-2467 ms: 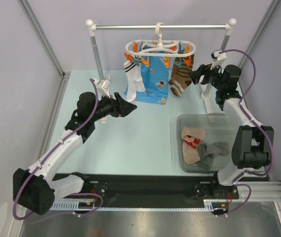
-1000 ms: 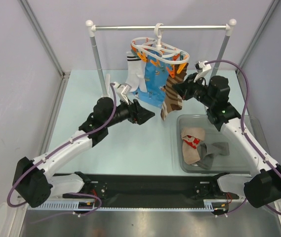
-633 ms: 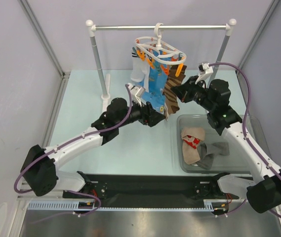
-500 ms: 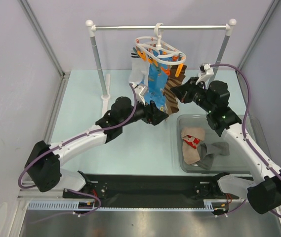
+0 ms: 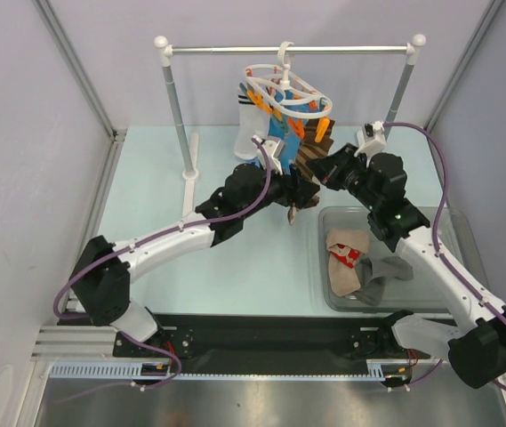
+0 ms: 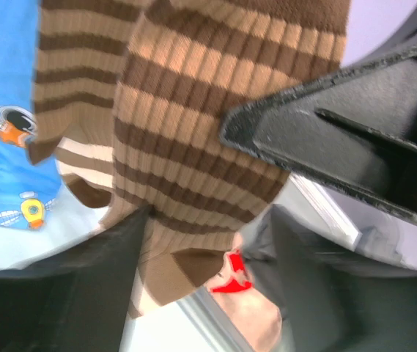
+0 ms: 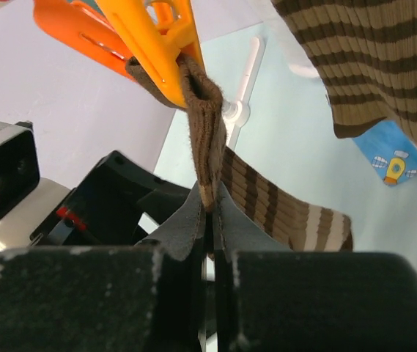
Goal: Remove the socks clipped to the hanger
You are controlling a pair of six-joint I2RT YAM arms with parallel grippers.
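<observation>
The white hanger (image 5: pixel 290 92) hangs by its hook from the rail, tilted, and holds a white black-striped sock (image 5: pixel 247 124) and a brown-and-cream striped sock (image 5: pixel 305 160). My right gripper (image 5: pixel 322 173) is shut on that striped sock's cuff (image 7: pixel 205 121), just under the orange clip (image 7: pixel 148 42) that still pinches it; the gripper (image 7: pixel 209 204) shows a thin fold of fabric between its pads. My left gripper (image 5: pixel 298 192) is open, and its fingers (image 6: pixel 113 257) straddle the sock's lower part (image 6: pixel 193 132) and are starting to close. A second striped sock (image 7: pixel 369 66) hangs beside it.
A blue cartoon-print cloth (image 5: pixel 277 133) hangs on the same hanger. The clear bin (image 5: pixel 395 216) at the right holds a beige sock with red marks (image 5: pixel 345 253) and a grey sock (image 5: pixel 386 270). The metal rail (image 5: pixel 235 50) stands on two posts (image 5: pixel 178 111).
My left arm has reached right, from the table's left side, up to the striped sock. My right gripper pulled the sock's cuff nearer and the hanger turned and tilted.
</observation>
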